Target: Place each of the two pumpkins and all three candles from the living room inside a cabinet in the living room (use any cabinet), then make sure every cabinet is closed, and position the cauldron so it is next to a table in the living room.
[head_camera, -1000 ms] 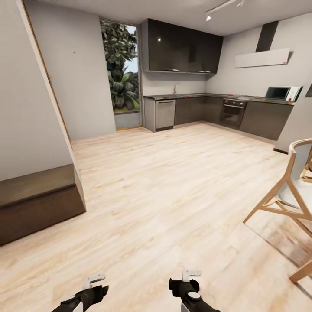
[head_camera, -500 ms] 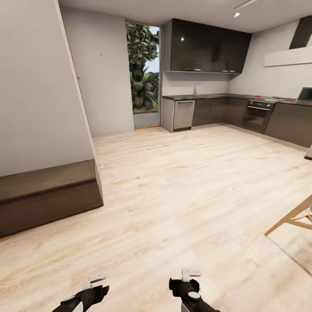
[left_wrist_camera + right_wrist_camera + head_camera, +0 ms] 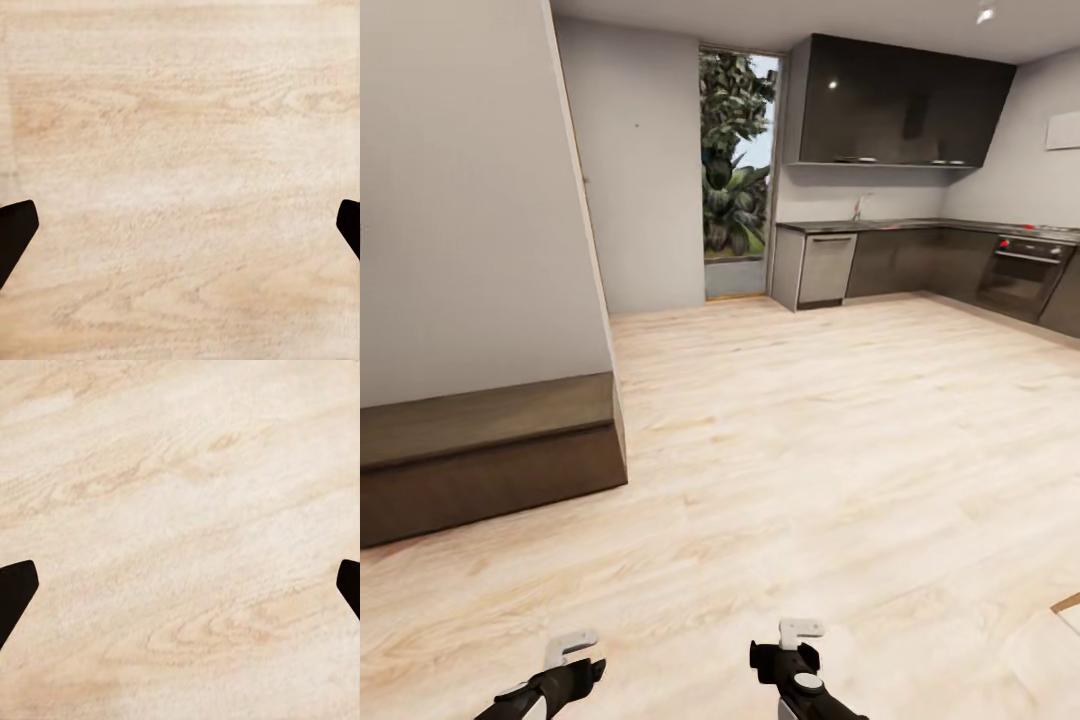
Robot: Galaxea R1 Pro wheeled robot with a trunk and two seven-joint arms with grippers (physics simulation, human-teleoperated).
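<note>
Two black-and-white grippers are seen low in the head view, the left gripper (image 3: 572, 648) and the right gripper (image 3: 800, 632), both carried close over the pale wood-plank floor (image 3: 810, 450); in each wrist view the dark fingertips (image 3: 15, 229) (image 3: 15, 585) are set wide apart at the picture's edges with only bare boards between them, so the jaws are judged spread and nothing is held. Beyond the left arm, the long, low dark-brown wood-grain cabinet (image 3: 485, 460) is found against the white wall (image 3: 460, 200), its fronts apparently shut flush, so its contents cannot be told. Farther off, a tall window onto green foliage (image 3: 735, 160) and the grey kitchen units (image 3: 920, 262) under glossy dark upper cupboards (image 3: 900, 100) are shown, all closed, with an oven (image 3: 1020, 272) at the far right. The step in hand is judged to be travel and search: a slow, steady turn is advised, arms kept tucked and clear of the cabinet's corner, until the task's smaller pieces are sighted.
</note>
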